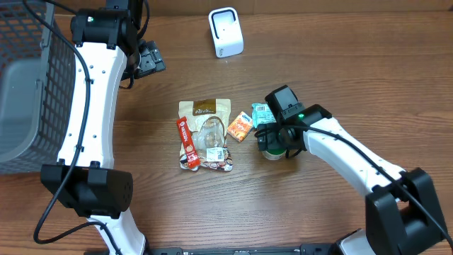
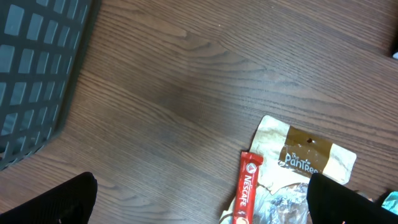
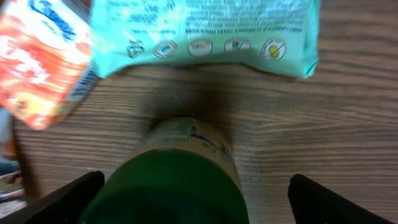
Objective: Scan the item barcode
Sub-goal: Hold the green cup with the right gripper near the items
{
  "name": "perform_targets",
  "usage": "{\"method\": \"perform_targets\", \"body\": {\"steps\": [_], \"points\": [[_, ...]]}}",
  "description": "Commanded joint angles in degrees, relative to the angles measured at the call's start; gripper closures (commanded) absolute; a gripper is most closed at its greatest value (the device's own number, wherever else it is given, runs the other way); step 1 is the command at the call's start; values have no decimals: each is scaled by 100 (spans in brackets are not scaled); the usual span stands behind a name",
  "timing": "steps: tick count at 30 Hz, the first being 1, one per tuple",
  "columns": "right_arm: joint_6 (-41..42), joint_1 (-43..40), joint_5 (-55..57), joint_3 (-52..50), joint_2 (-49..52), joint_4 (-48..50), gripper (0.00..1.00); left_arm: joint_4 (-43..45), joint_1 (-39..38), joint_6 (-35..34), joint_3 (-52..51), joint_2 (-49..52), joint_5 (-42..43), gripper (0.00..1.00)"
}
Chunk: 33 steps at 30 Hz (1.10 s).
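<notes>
bottle (image 3: 177,180) upright, cap up, long axis vert | R tool (image 3: 196,205) apart, straddling it | L tool (image 2: 199,202) apart

Soft, even overhead light; only faint shadows on the counter (image 1: 340,64); right wrist view blurred, the green lid (image 3: 168,186) out of focus; left wrist view sharp.

The brown wooden table (image 1: 318,64) bore a grey mesh basket (image 1: 28,78) at left, a white box (image 1: 226,32) far off, and centrally a beige pouch (image 1: 207,117), red sachet (image 1: 186,142), orange packet (image 1: 239,128), teal packet (image 1: 263,113) and green-lidded jar (image 3: 180,180).
</notes>
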Motion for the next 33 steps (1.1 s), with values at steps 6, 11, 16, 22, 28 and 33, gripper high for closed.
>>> {"method": "perform_targets", "body": {"steps": [6,11,16,22,28,33], "points": [[-131,-2,4,-122,378,151,13,7,-11,-39,-13,-68,-17,1],[-164,-2,7,-122,378,131,25,7,-11,-39,-13,-68,-17,0],[-168,-2,9,-122,378,129,25,7,-11,-39,-13,-68,-17,0],[-168,-2,4,-122,378,122,25,7,-11,-39,-13,-68,-17,1],[-168,-2,4,-122,378,125,25,7,-11,-39,-13,-68,-17,0],[-168,-2,7,-122,378,129,24,7,-11,-39,-13,-68,-17,0]]}}
